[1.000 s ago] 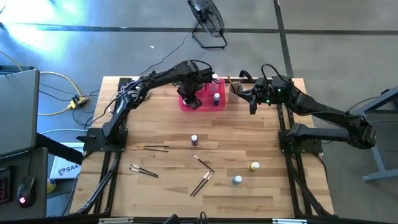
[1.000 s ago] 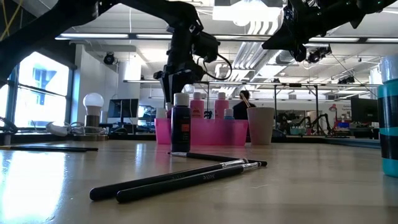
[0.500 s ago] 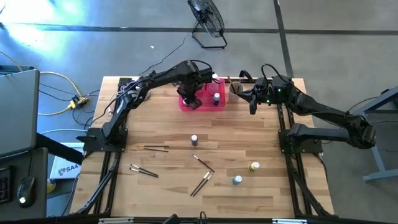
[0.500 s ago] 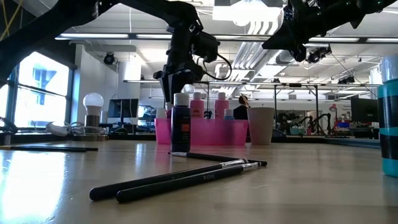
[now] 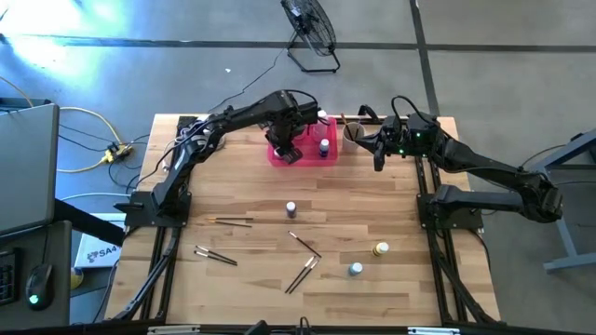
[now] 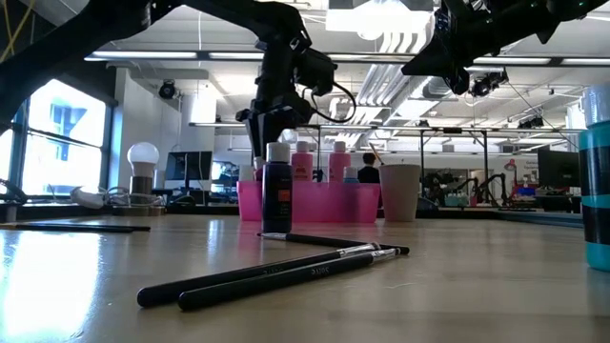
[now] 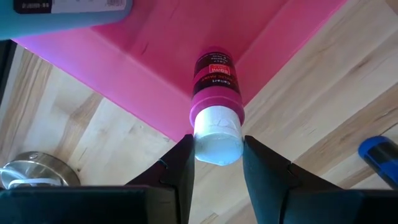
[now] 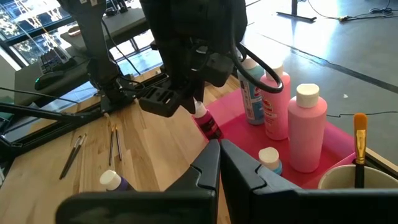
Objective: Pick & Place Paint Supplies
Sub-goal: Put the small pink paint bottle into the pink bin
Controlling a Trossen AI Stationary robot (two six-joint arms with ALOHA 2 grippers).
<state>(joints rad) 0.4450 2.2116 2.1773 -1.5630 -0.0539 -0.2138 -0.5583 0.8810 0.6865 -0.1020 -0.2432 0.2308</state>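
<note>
Altogether, seven paintbrushes, nine bottles.

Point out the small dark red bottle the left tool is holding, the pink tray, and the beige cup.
small dark red bottle (image 7: 214,71), left wrist view, on its label.
pink tray (image 7: 143,68), left wrist view, on its wall.
beige cup (image 6: 398,195), low view, on its side.

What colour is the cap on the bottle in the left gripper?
White, on a dark red bottle; clearest in the left wrist view.
</note>
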